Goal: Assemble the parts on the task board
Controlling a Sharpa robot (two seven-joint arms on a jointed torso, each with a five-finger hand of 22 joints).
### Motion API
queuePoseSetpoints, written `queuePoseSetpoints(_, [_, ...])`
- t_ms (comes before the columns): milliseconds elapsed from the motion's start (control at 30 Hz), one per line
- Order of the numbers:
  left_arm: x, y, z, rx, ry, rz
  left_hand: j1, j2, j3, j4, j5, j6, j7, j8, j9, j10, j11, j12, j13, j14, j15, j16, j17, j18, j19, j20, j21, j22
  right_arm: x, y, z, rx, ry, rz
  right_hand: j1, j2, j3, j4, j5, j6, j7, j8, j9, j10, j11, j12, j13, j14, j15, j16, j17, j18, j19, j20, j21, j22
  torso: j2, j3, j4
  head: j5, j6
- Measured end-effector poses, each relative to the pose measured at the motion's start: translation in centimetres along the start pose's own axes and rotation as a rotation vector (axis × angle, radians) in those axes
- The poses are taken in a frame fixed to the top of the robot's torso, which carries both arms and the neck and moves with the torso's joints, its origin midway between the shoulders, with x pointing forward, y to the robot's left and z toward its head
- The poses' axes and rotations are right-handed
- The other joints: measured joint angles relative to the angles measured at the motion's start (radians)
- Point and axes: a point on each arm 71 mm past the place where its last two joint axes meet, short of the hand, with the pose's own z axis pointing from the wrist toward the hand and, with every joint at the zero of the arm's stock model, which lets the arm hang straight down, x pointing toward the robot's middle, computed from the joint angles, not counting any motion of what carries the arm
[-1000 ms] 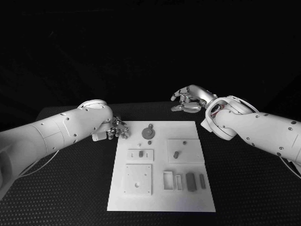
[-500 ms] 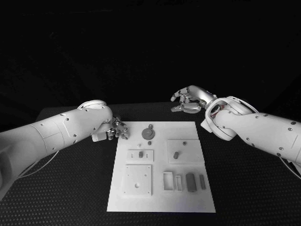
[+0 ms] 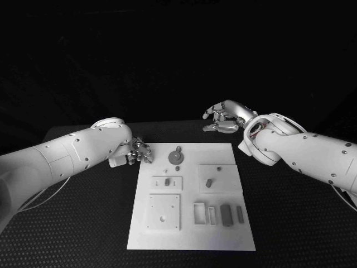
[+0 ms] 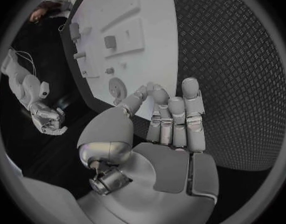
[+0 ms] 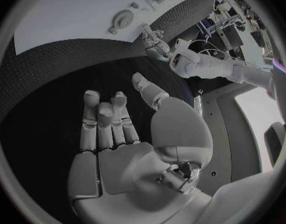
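Head view: black table (image 3: pixel 82 223), white task board (image 3: pixel 191 223); both hands' fingers apart, empty.

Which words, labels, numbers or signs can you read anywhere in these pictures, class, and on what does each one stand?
None can be read.
Task board: plain white, with no print to make out.
Parts: no markings to make out.
Left hand and right hand: no lettering to make out.
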Motion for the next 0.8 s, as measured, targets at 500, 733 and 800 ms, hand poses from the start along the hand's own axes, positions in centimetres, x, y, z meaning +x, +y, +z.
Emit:
queuePoseSetpoints(500, [2.0, 0.1, -2.2, 0.079, 0.078, -0.074, 0.004, -0.004, 0.002, -0.002, 0.0, 0.014, -0.005, 0.0, 0.0, 0.02, -0.008, 0.004, 0.0, 0.013, -0.005, 0.009, 0.0, 0.0, 0.007, -0.003, 0.017, 0.0, -0.1, -0.2, -0.1, 0.003, -0.001, -0.001, 0.0, 0.0, -0.003, -0.003, 0.0, 0.0, 0.0, 0.0, 0.0, 0.0, 0.0, 0.0, 0.0, 0.0, 0.0, 0.004, 0.0, 0.0, 0.0, 0.0, 0.0, 0.0, 0.0, 0.0012, 0.0012, -0.001, -0.002])
queuePoseSetpoints(733, [3.3, -0.7, -3.5, 0.121, 0.088, -0.062, 0.004, -0.004, 0.003, -0.003, -0.001, 0.017, -0.006, 0.0, -0.002, 0.025, -0.01, 0.004, -0.002, 0.018, -0.007, 0.009, -0.001, 0.0, 0.014, -0.007, 0.019, 0.0, -0.1, -0.2, -0.1, 0.004, 0.0, -0.001, 0.0, 0.0, -0.003, -0.003, 0.0, 0.001, 0.002, 0.0, 0.0, 0.0, 0.0, 0.0, -0.001, 0.0, 0.0, 0.004, 0.0, 0.0, 0.0, 0.0, 0.0, 0.0, 0.0, 0.0007, 0.0012, -0.001, -0.005])
queuePoseSetpoints(800, [3.6, -1.1, -3.9, 0.133, 0.087, -0.053, 0.004, -0.004, 0.003, -0.003, -0.002, 0.018, -0.007, 0.0, -0.002, 0.026, -0.012, 0.004, -0.002, 0.018, -0.006, 0.009, -0.001, 0.0, 0.014, -0.007, 0.019, 0.0, -0.1, -0.2, -0.1, 0.004, 0.0, -0.001, 0.0, 0.0, -0.003, -0.003, 0.0, 0.002, 0.002, 0.0, 0.0, 0.0, 0.0, 0.0, -0.001, 0.0, 0.0, 0.004, 0.0, 0.0, 0.0, 0.0, 0.0, 0.0, 0.0, 0.0004, 0.0012, -0.001, -0.006])
